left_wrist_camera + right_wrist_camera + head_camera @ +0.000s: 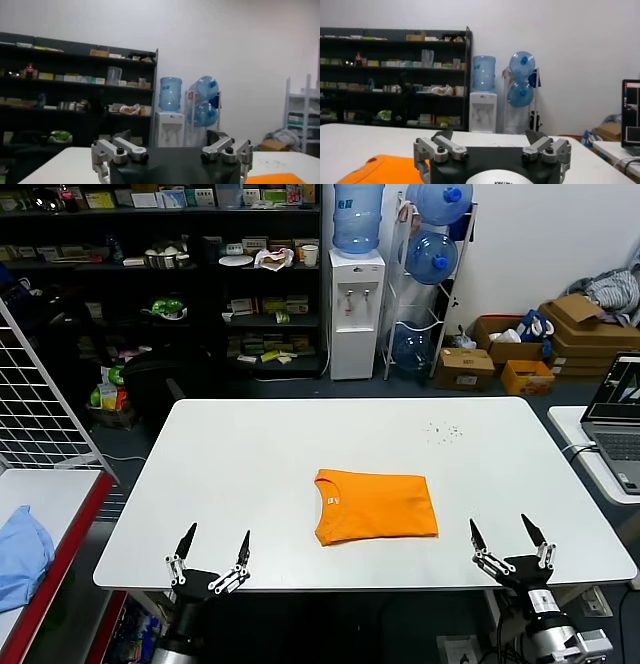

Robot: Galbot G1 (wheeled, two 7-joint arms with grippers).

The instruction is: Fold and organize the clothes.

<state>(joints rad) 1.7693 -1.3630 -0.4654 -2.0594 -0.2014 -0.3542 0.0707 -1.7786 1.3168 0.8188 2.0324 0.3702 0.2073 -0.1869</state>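
Note:
The orange T-shirt [374, 506] lies folded into a neat rectangle on the white table [250, 464], its small white neck label facing left. Its edge also shows as an orange patch in the left wrist view [275, 178] and in the right wrist view [380, 170]. My left gripper [216, 539] hovers open at the table's front edge, left of the shirt and apart from it. At the front right corner my right gripper [507, 530] is open too, with nothing between its fingers.
A light blue cloth [20, 554] lies on a red-edged side table at the left. A laptop [618, 422] sits on another table at the right. Behind the table stand dark shelves [160, 274], a water dispenser [356, 304] and cardboard boxes [575, 334].

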